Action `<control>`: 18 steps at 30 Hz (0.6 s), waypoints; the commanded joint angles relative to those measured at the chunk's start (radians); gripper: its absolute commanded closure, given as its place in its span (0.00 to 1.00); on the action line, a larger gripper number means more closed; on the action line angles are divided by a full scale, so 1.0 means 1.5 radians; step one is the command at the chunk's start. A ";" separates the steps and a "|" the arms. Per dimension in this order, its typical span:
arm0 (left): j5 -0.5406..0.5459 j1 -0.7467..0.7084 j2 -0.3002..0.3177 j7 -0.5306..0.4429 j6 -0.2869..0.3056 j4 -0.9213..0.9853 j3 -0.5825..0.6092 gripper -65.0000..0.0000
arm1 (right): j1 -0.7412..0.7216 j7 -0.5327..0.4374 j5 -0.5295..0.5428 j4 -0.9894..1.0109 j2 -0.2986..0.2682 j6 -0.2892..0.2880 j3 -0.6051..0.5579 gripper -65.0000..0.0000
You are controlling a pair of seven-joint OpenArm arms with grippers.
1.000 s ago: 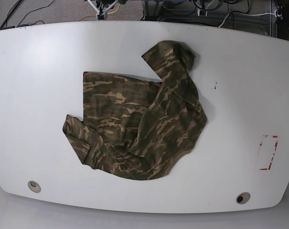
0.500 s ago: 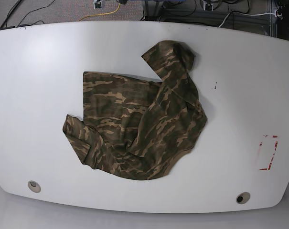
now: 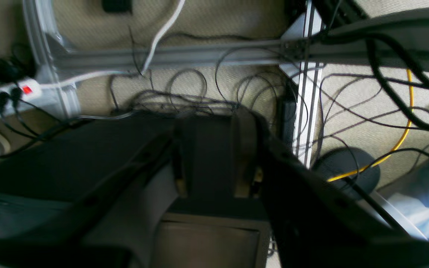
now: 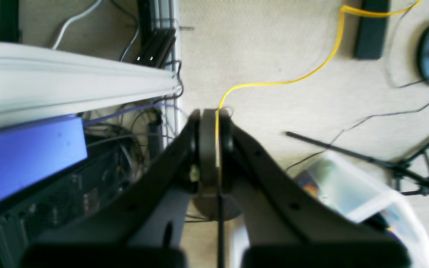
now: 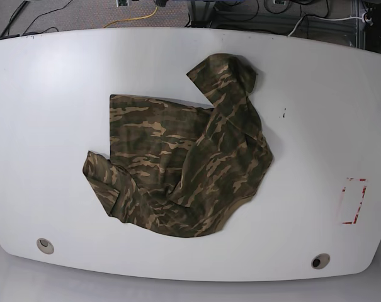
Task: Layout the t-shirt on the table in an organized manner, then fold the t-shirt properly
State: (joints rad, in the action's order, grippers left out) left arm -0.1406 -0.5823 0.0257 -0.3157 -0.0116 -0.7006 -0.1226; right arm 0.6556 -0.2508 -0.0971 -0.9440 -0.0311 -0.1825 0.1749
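The camouflage t-shirt (image 5: 184, 170) lies crumpled on the middle of the white table (image 5: 51, 94). Its right side is folded over itself, and one sleeve points toward the far edge. Neither gripper shows in the base view. In the left wrist view my left gripper (image 3: 214, 149) hangs over the floor behind the table, its dark fingers a little apart and holding nothing. In the right wrist view my right gripper (image 4: 209, 141) is shut with nothing in it, above carpet and a yellow cable (image 4: 281, 82).
A red rectangular outline (image 5: 352, 201) marks the table's right side. Two round holes (image 5: 45, 245) (image 5: 320, 260) sit near the front edge. Cables, aluminium rails (image 3: 307, 93) and a clear plastic box (image 4: 348, 193) lie on the floor behind the table.
The bits of arm seen at the top edge of the base view have drawn back almost out of sight. The t-shirt has not moved.
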 commanded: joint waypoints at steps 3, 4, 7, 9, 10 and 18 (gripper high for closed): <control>0.001 -0.064 0.004 -0.009 -0.003 -0.086 -0.002 0.78 | 0.053 -0.008 0.004 -0.067 -0.002 -0.002 -0.001 0.99; 0.001 -0.075 0.004 -0.009 -0.003 -0.101 -0.002 0.78 | 0.062 -0.008 0.004 -0.077 -0.002 -0.002 -0.001 0.99; 0.001 -0.116 0.004 -0.008 -0.003 -0.155 -0.003 0.78 | 0.089 -0.002 0.005 -0.120 -0.001 -0.002 -0.001 0.99; 0.001 -0.144 0.004 -0.008 -0.003 -0.195 -0.003 0.78 | 0.109 0.003 0.005 -0.148 0.002 -0.002 -0.001 0.99; 0.001 -0.158 0.004 -0.008 -0.003 -0.214 -0.003 0.78 | 0.118 0.005 0.005 -0.160 0.006 -0.002 -0.001 0.99; 0.002 -0.263 0.004 -0.007 -0.003 -0.367 -0.004 0.78 | 0.198 0.005 0.005 -0.289 0.018 -0.002 -0.002 0.99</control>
State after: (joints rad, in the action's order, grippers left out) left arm -0.1398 -0.9318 0.0280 -0.3061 -0.0109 -1.2041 -0.1246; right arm 0.9100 -0.2256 -0.0982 -1.3334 -0.0025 -0.1848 0.1684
